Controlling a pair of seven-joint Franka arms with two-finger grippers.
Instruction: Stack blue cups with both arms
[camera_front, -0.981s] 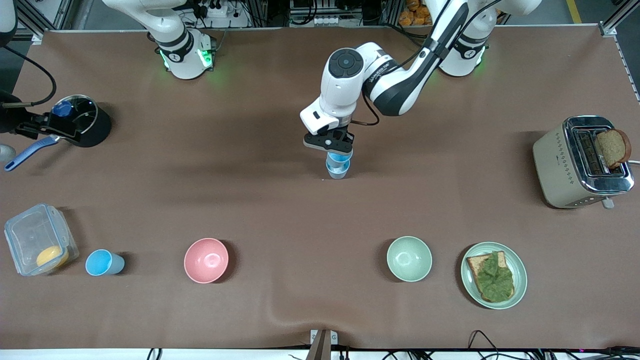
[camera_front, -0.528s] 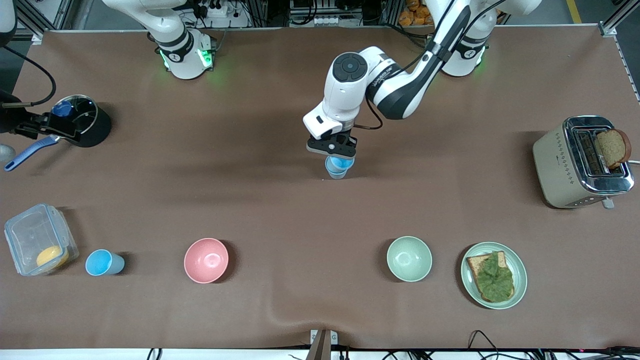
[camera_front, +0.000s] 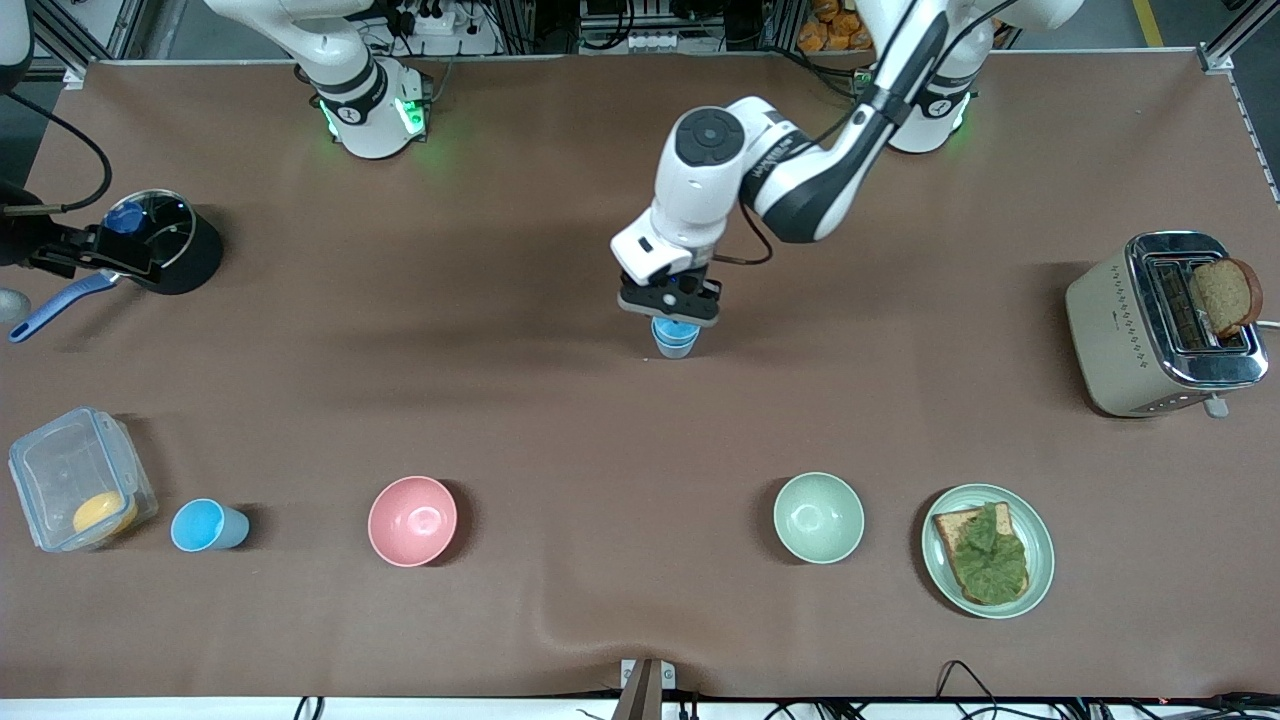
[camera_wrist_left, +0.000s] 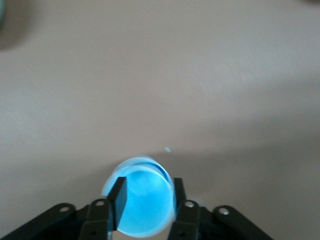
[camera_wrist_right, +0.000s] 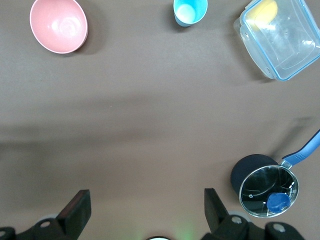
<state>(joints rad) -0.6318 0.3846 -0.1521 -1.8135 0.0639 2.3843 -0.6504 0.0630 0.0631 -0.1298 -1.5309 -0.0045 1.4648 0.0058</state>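
My left gripper (camera_front: 672, 312) is over the middle of the table, opening around a bright sky-blue cup (camera_front: 681, 329). That cup sits down inside a paler blue cup (camera_front: 676, 347) standing on the table. In the left wrist view the fingers (camera_wrist_left: 118, 200) flank the sky-blue cup (camera_wrist_left: 145, 212), and the paler cup's rim (camera_wrist_left: 150, 161) shows around it. Another blue cup (camera_front: 205, 525) stands toward the right arm's end, near the front camera; it also shows in the right wrist view (camera_wrist_right: 190, 11). My right gripper (camera_wrist_right: 145, 210) is open and empty, held high near its base, at the left edge of the front view.
A pink bowl (camera_front: 412, 520) and a pale green bowl (camera_front: 818, 517) stand near the front camera. A plate with toast (camera_front: 988, 550), a toaster (camera_front: 1160, 325), a clear container (camera_front: 80, 478) and a black pot with a blue handle (camera_front: 160, 240) stand at the table's ends.
My left gripper has moved slightly toward its own end and is opening, releasing the sky-blue cup into the paler cup. The right arm has not moved.
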